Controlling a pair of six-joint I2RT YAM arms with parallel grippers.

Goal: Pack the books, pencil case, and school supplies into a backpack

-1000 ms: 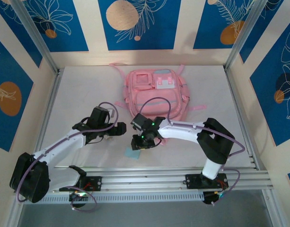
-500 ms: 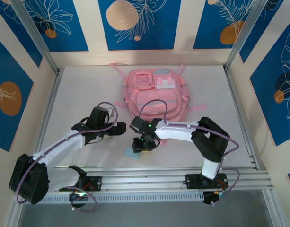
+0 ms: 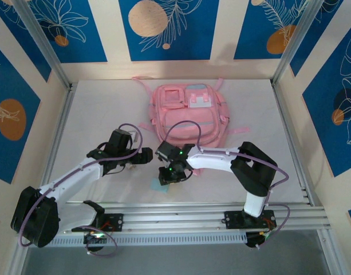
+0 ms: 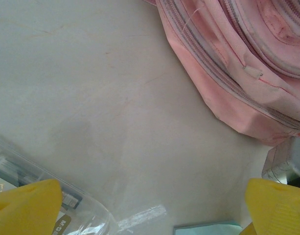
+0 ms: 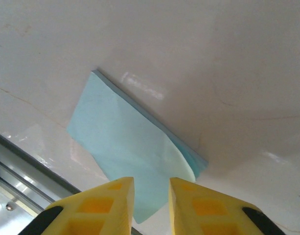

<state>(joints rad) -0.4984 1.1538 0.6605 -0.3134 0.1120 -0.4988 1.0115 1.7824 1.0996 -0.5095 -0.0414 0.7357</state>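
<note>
The pink backpack (image 3: 186, 112) lies flat at the table's middle back, and its edge (image 4: 238, 63) fills the upper right of the left wrist view. The light-blue pad (image 5: 130, 142) lies near the front rail (image 3: 158, 184), its top sheet curled at one corner. My right gripper (image 5: 151, 196) hovers just over it, open by a narrow gap, with the pad's near corner under the gap. My left gripper (image 4: 152, 215) is open wide over bare table, and the clear plastic bag (image 4: 42, 196) lies well below its left finger. The books and the pencil case are out of view.
The metal front rail (image 5: 22, 176) runs just in front of the pad. The two grippers (image 3: 142, 156) (image 3: 169, 173) sit close together in front of the backpack. Aluminium posts and blue patterned walls close in the white table (image 3: 95, 114).
My right gripper has moved a little left and toward the front, down over the blue pad. The left arm has stayed put.
</note>
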